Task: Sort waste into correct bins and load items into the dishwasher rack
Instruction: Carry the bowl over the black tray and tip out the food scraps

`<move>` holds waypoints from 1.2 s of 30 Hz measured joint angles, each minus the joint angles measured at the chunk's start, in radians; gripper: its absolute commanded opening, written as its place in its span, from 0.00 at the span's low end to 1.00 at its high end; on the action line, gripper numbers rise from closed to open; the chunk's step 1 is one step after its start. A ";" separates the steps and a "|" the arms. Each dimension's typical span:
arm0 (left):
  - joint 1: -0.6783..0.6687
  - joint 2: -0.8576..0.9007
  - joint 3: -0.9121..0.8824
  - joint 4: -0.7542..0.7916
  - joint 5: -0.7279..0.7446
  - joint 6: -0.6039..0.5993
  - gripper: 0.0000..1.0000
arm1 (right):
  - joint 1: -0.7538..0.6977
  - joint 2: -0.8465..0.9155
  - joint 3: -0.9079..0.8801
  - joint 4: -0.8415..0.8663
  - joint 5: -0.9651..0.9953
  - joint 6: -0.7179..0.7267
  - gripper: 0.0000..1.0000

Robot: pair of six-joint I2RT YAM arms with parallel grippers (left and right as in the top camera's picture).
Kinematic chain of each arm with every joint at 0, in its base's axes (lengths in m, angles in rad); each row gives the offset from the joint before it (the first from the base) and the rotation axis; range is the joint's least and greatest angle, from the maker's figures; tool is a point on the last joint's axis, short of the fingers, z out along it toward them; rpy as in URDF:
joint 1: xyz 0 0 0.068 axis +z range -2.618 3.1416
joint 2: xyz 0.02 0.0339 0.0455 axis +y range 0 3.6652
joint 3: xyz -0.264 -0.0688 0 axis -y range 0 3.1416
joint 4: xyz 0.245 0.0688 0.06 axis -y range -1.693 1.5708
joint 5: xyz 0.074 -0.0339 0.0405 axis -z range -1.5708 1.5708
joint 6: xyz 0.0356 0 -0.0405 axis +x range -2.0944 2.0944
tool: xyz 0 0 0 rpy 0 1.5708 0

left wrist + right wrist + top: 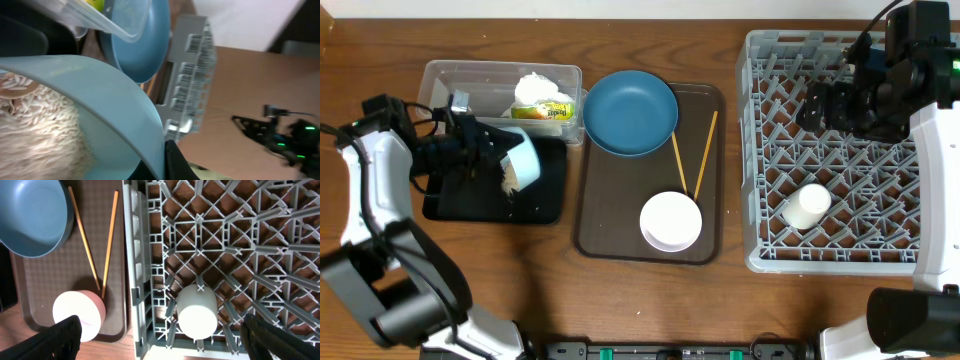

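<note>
Bowl (523, 160) tilted over black tray (545, 200), apparently in left tool (505, 150).

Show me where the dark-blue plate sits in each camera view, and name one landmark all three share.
Overhead: dark-blue plate at top centre, over the brown tray's upper-left corner.
Left wrist: plate at top centre, above the light-blue bowl, partly behind the clear tub.
Right wrist: plate in the top-left corner, cropped.
Shared landmark: the dishwasher rack.
</note>
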 measured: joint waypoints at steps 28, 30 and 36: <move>0.133 0.142 -0.005 -0.008 0.330 -0.002 0.06 | 0.000 0.000 0.000 -0.002 0.000 0.000 0.99; 0.134 0.142 -0.005 -0.003 0.332 -0.010 0.06 | 0.000 0.000 0.000 -0.002 0.000 0.000 0.99; 0.147 0.142 -0.005 0.015 0.333 -0.066 0.06 | 0.000 0.000 0.000 -0.005 0.000 -0.001 0.99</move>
